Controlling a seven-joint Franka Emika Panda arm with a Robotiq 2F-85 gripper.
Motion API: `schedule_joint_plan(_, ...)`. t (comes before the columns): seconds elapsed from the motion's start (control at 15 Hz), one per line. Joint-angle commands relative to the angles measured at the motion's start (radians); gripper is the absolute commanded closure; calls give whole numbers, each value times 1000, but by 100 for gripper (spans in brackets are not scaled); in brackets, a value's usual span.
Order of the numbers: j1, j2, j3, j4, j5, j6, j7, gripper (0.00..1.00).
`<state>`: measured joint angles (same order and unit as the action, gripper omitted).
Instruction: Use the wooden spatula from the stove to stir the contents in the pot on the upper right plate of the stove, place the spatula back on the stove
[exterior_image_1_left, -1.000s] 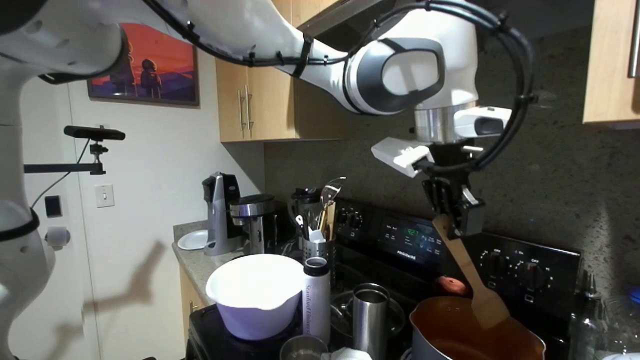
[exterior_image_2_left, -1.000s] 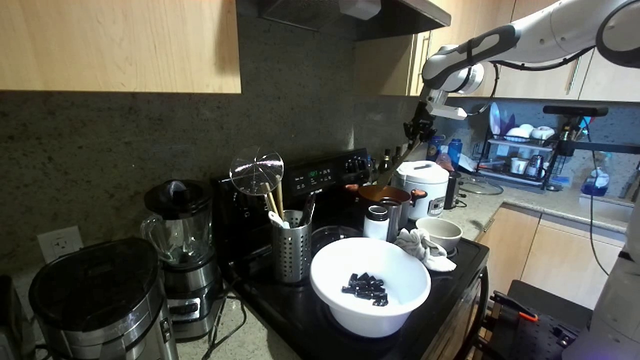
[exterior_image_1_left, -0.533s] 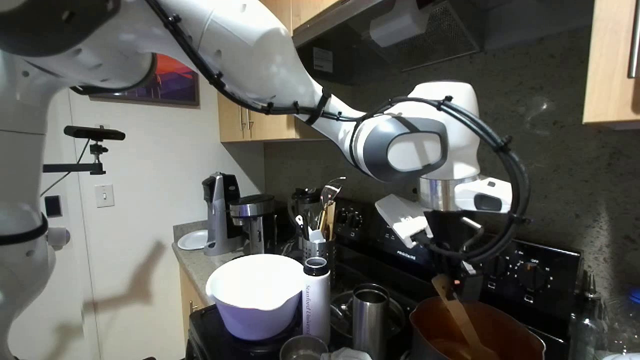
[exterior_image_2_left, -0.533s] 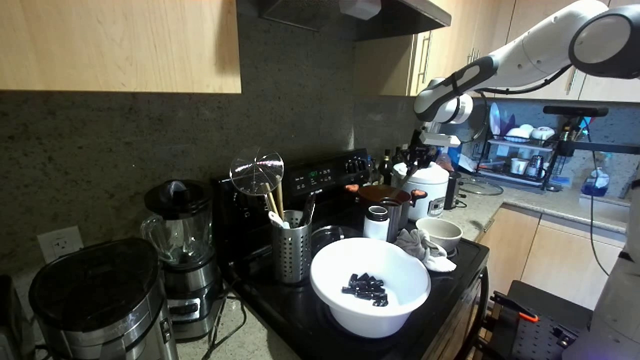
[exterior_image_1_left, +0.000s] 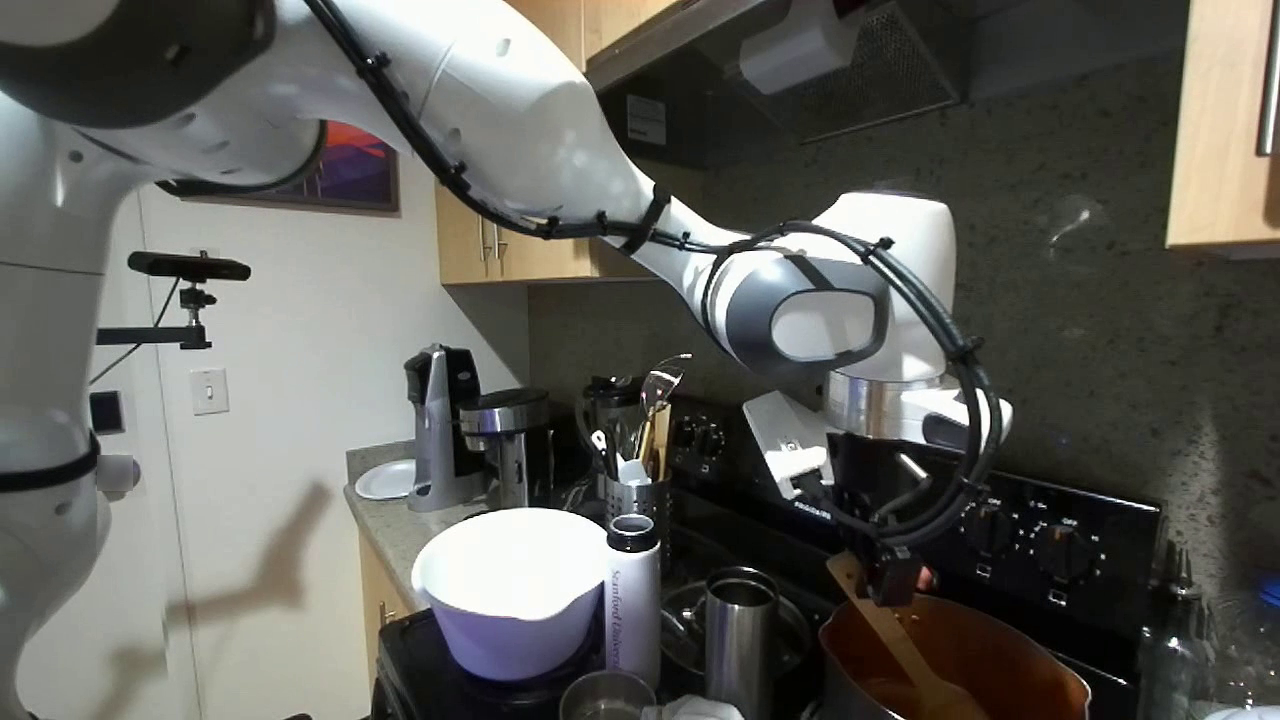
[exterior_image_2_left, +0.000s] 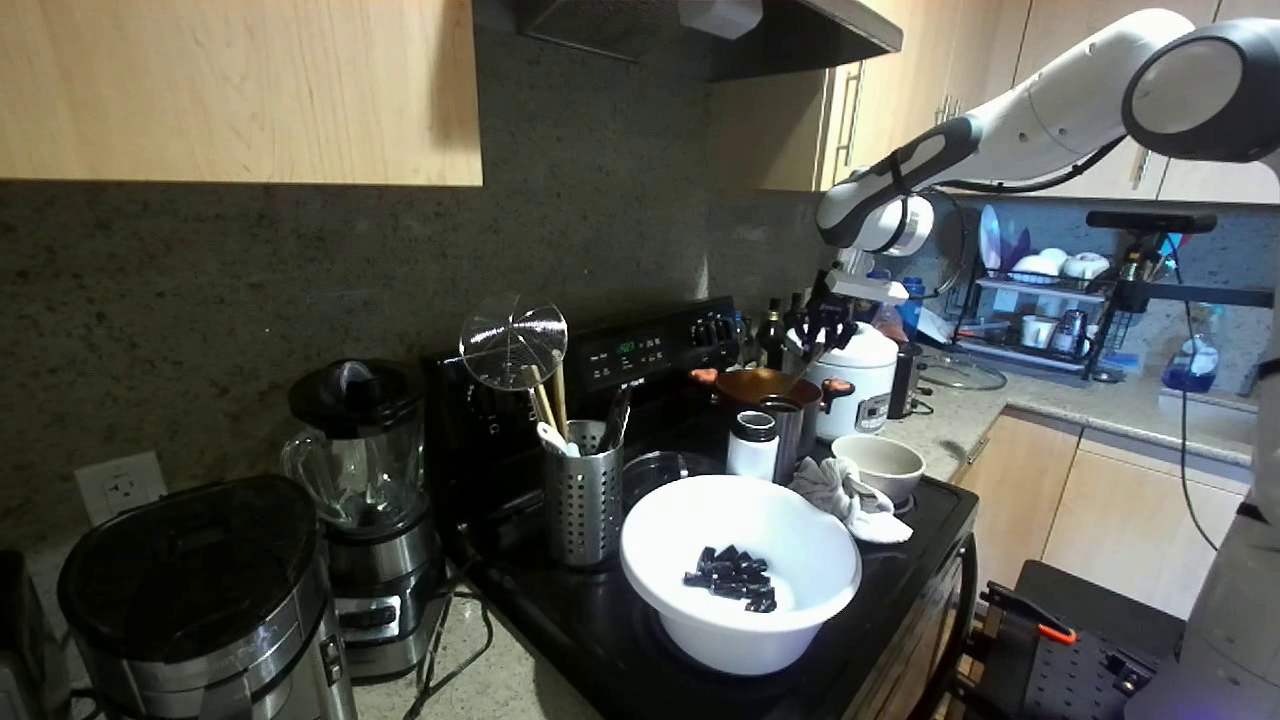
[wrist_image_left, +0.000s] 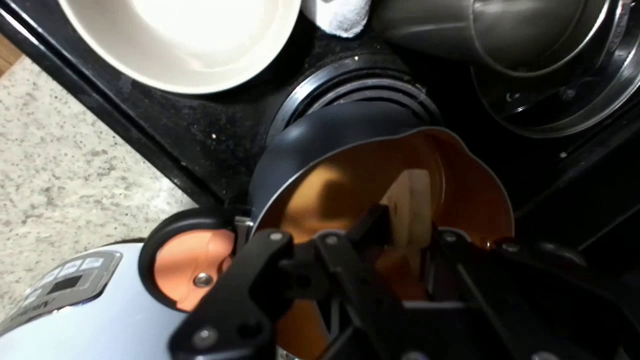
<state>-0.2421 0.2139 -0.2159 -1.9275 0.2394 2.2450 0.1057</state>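
Observation:
My gripper (exterior_image_1_left: 885, 580) is shut on the handle of the wooden spatula (exterior_image_1_left: 880, 622), near its top end. It also shows in an exterior view (exterior_image_2_left: 826, 330) and in the wrist view (wrist_image_left: 406, 227). The handle's end (wrist_image_left: 412, 200) sticks out between the fingers. The spatula is tilted, with its blade down inside the pot (exterior_image_1_left: 1010, 650). The pot's dark outer wall (wrist_image_left: 330, 125) and copper-orange inside show in the wrist view. The blade's tip and the pot's bottom are partly hidden. The pot stands on a rear burner of the black stove (exterior_image_2_left: 560, 620), by the knob panel.
A white bowl (exterior_image_2_left: 740, 640) with black pieces stands on the stove. A white bottle (exterior_image_1_left: 632, 610), steel cup (exterior_image_1_left: 740, 640), cream bowl (exterior_image_2_left: 880, 470) and utensil holder (exterior_image_2_left: 585, 510) stand near. A white cooker (exterior_image_2_left: 865, 350) is close beside the pot. A range hood (exterior_image_1_left: 890, 70) hangs above.
My gripper has moved down with the spatula, and the blade has gone deeper into the pot. In the last half second both shifted slightly left in an exterior view.

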Motion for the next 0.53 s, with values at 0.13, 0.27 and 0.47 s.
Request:
schedule_joint_plan(0.13, 0, -4, 16, 29, 106, -39, 46, 96)
schedule_joint_plan(0.27, 7, -14, 17, 9, 119, 43, 50, 96)
schedule_joint_plan(0.47, 16, -20, 21, -15, 118, 208, 55, 96)
